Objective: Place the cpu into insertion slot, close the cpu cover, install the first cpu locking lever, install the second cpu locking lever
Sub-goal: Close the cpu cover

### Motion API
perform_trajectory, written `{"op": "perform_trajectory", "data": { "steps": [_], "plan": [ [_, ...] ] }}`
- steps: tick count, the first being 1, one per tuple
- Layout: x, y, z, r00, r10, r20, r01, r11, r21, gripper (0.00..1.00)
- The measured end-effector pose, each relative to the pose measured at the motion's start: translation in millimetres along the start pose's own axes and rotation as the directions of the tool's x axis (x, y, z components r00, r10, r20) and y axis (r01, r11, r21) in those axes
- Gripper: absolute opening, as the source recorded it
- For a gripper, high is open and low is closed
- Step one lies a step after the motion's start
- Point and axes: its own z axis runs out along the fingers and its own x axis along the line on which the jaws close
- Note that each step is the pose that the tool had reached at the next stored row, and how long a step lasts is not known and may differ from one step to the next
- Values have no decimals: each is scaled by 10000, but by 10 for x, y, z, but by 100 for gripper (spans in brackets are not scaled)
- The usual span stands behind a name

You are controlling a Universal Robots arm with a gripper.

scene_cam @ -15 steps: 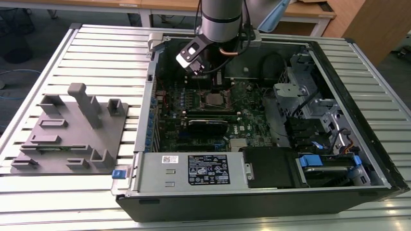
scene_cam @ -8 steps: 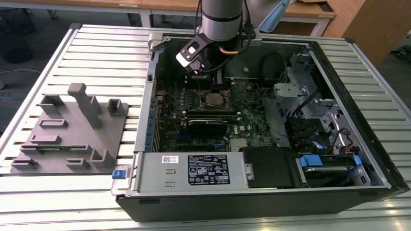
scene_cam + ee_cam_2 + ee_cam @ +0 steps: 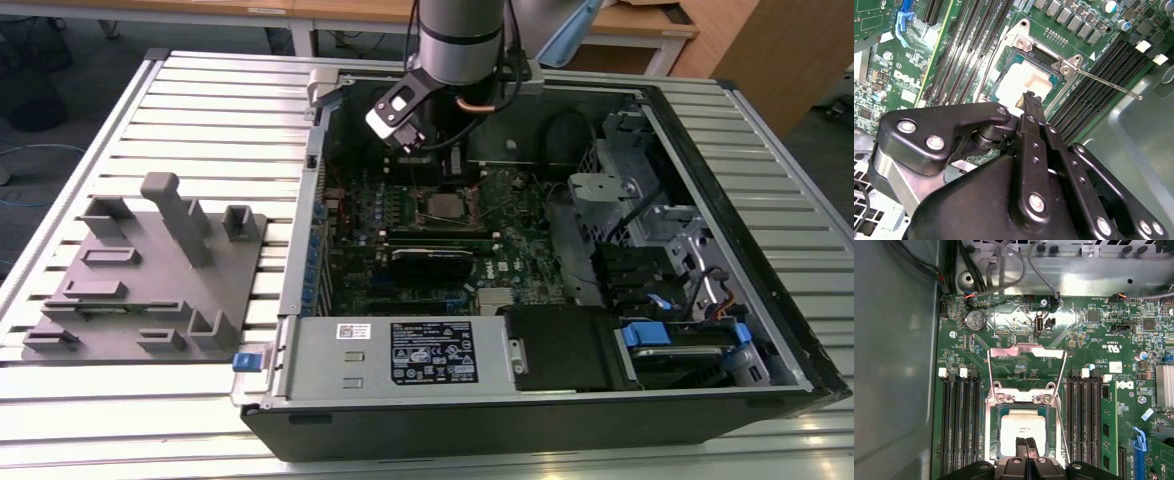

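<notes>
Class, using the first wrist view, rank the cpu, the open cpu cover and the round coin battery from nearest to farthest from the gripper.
1. cpu, seated in the insertion slot, right at the gripper.
2. cpu cover, swung open beyond the slot.
3. coin battery, near the board's far edge.

My arm [image 3: 458, 35] drops almost straight down from overhead in the exterior view, wrist [image 3: 441, 75] bent slightly toward that view's left. My claw [image 3: 1026, 441] points downward. In both wrist views its two slim black fingers [image 3: 1032, 117] press flat against each other, tips meeting in one closed line.
</notes>
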Motion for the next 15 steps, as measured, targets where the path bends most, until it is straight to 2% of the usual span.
{"op": "perform_trajectory", "data": {
  "steps": [9, 15],
  "plan": [
    [0, 1, -15, 10000, 0, -1, 0, 10000, -1, 11],
    [1, 3, -54, 10000, 0, -2, 0, 10000, -2, 11]
  ]
}}
